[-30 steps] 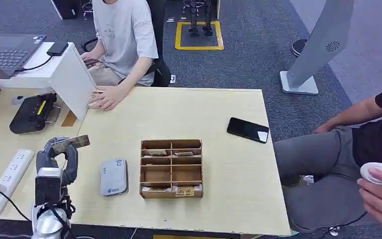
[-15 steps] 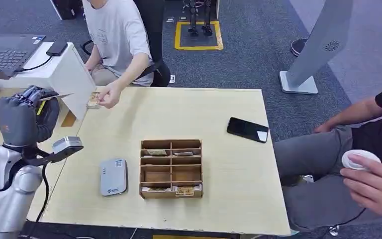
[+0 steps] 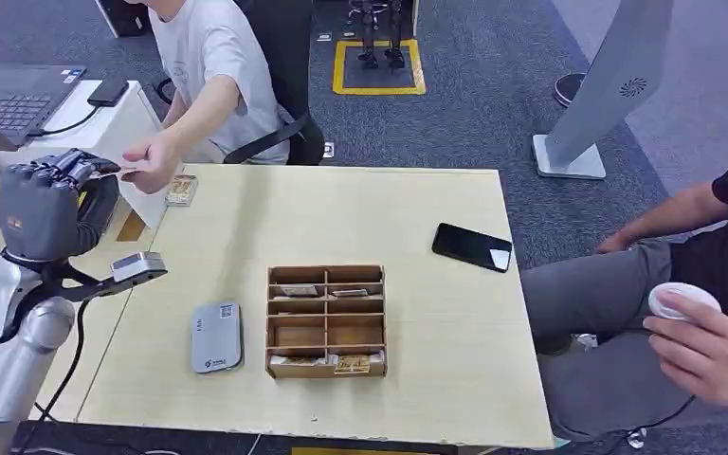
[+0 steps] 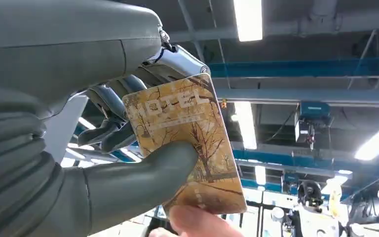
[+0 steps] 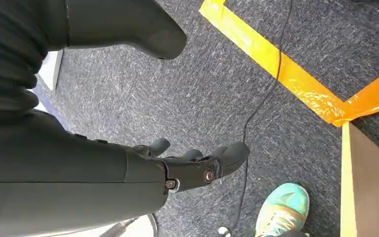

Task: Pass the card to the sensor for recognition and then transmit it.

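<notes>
My left hand [image 3: 50,204] is raised over the table's far left corner. In the left wrist view it holds a brown card [image 4: 187,138] printed HOTEL, with the thumb [image 4: 143,180] pressed on its face and the fingers behind it. In the head view a seated person's hand [image 3: 152,163] reaches to the card's [image 3: 114,173] free end, and in the left wrist view a fingertip [image 4: 197,223] touches its far edge. The grey card sensor [image 3: 216,336] lies flat on the table, well below and to the right of my left hand. My right hand [image 5: 197,163] hangs over the carpet, holding nothing.
A wooden compartment box [image 3: 326,320] with cards stands beside the sensor. A small card stack [image 3: 181,190] lies near a white divider board [image 3: 142,133]. A black phone [image 3: 472,247] rests at the right. A second person [image 3: 701,284] sits off the table's right edge, holding a white disc.
My left hand rose from beside the sensor to the far left corner with the card. The seated person's hand left the card stack and reached out to the card.
</notes>
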Available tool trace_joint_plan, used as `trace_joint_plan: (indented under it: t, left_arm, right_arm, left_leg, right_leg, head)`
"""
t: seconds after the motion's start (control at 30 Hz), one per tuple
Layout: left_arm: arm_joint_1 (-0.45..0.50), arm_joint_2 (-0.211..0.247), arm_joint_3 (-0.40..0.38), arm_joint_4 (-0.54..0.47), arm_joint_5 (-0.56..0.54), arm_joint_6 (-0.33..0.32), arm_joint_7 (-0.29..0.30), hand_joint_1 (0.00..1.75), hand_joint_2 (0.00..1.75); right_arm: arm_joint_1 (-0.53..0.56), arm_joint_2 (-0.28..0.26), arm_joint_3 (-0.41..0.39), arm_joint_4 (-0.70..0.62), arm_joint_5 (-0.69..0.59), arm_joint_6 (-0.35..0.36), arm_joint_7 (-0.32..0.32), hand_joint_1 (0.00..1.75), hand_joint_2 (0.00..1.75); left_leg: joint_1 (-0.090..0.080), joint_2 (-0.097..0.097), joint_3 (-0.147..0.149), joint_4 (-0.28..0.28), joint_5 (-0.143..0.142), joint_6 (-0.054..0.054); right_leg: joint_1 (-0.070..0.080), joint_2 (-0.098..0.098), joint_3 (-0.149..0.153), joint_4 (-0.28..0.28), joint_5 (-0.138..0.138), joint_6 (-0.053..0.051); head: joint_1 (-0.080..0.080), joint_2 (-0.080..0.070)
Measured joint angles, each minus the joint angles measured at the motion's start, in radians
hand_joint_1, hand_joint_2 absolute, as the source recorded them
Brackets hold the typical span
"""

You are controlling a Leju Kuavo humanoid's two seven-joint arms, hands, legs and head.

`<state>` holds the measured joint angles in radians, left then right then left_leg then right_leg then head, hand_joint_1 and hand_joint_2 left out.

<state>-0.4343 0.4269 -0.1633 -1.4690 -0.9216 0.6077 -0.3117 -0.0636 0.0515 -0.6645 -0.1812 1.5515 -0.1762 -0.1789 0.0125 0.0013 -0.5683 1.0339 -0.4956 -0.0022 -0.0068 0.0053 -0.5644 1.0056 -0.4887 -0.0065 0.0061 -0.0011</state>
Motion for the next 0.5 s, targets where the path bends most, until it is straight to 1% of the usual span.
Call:
trace_joint_plan:
  t: [0.2, 0.23, 0.33, 0.4, 0.43, 0.5]
  left_arm:
    - [-0.008, 0.0, -0.02, 0.019, 0.006, -0.006, 0.008, 1.75, 1.75]
    - [-0.008, 0.0, -0.024, 0.022, 0.011, -0.013, 0.009, 0.0, 1.75]
    - [-0.008, -0.001, -0.037, 0.025, 0.025, -0.023, 0.009, 0.0, 1.75]
    - [-0.008, -0.002, -0.04, 0.025, 0.059, -0.043, 0.009, 0.0, 1.75]
    - [-0.009, -0.004, -0.04, 0.025, 0.087, -0.071, 0.017, 0.0, 1.75]
    - [-0.009, -0.013, -0.042, 0.025, 0.153, -0.152, 0.04, 0.0, 1.75]
  right_arm:
    - [0.0, 0.0, 0.011, 0.0, -0.001, -0.003, -0.003, 0.0, 1.75]
    - [0.0, 0.0, 0.013, 0.0, -0.001, -0.003, -0.003, 0.0, 1.75]
    - [0.0, 0.0, 0.017, 0.0, -0.001, -0.003, -0.003, 0.0, 1.75]
    - [0.0, 0.0, 0.02, 0.0, -0.002, -0.003, -0.003, 0.0, 1.75]
    - [0.0, 0.0, 0.02, -0.001, -0.007, -0.003, -0.003, 0.0, 1.75]
    - [0.0, 0.0, 0.02, -0.002, -0.016, -0.005, 0.002, 0.0, 1.75]
  left_leg:
    - [0.0, 0.0, 0.0, 0.0, 0.0, 0.0]
    - [0.0, 0.0, 0.0, 0.0, 0.0, 0.0]
    - [0.0, 0.0, 0.0, 0.0, 0.0, 0.0]
    - [0.0, 0.0, 0.0, 0.0, 0.0, 0.0]
    - [0.0, 0.0, 0.0, 0.0, 0.0, 0.0]
    - [0.0, 0.0, 0.0, 0.0, 0.0, 0.0]
  right_leg:
    - [0.0, 0.0, 0.0, 0.0, 0.0, 0.0]
    - [0.0, 0.0, 0.0, 0.0, 0.0, 0.0]
    - [0.0, 0.0, 0.0, 0.0, 0.0, 0.0]
    - [0.0, 0.0, 0.0, 0.0, 0.0, 0.0]
    - [0.0, 0.0, 0.0, 0.0, 0.0, 0.0]
    - [0.0, 0.0, 0.0, 0.0, 0.0, 0.0]
  head:
    - [0.0, 0.0]
    - [0.0, 0.0]
    - [0.0, 0.0]
    - [0.0, 0.0]
    - [0.0, 0.0]
    - [0.0, 0.0]
